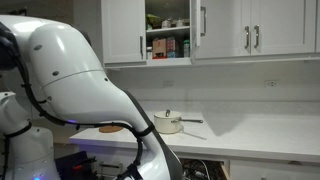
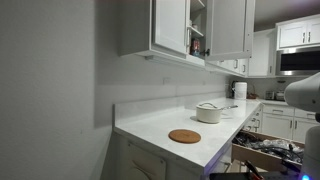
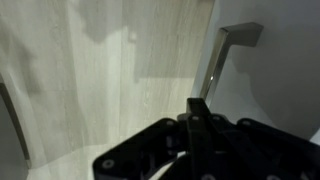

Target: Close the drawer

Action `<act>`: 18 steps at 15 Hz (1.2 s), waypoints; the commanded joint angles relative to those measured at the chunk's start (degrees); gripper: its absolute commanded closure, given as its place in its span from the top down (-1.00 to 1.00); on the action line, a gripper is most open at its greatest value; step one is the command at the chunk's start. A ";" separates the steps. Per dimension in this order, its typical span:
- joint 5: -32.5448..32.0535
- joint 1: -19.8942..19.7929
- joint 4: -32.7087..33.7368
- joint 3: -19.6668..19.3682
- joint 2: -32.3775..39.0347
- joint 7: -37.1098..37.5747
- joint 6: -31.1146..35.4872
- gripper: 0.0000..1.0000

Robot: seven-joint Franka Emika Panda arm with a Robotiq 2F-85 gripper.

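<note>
The drawer stands pulled out below the front edge of the counter, toward the end far from the wall corner. Its open top shows a jumble of dark and metallic items too small to name. In the wrist view its flat white front fills the right side, carrying a slim brushed-silver bar handle with a squared, L-shaped bend. To the left of it lies a pale surface with a fine wood grain. The gripper is matte black, angular and blurred at the bottom of that view, with one finger pointing up near the handle's foot. The jaws stand almost shut. The counter is smooth and white, with a matching backsplash. A flat round disc — tan, cork or wood — lies near its front edge, and a squat white lidded pot sits farther along, toward the back edge. Above, one panelled white cupboard is open; the packages inside are too small to read. The arm's glossy white shell fills the left of an exterior view.
</note>
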 commanded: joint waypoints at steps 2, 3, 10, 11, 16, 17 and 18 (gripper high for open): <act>-0.27 -4.86 -1.51 5.38 0.89 1.67 0.09 -0.99; -0.13 -5.69 -1.66 6.27 0.76 2.02 -0.59 -0.99; 0.55 -8.34 -1.88 9.89 -0.16 6.93 -6.15 -0.99; 0.74 -8.32 -1.62 10.10 0.03 7.59 -6.89 -0.99; 1.45 -8.14 -2.12 9.65 -0.96 8.99 -10.28 -0.99; 1.57 -7.93 -2.13 9.40 -1.02 9.29 -10.66 -0.99; 1.56 -7.65 -1.95 9.08 -0.94 9.59 -11.20 -0.99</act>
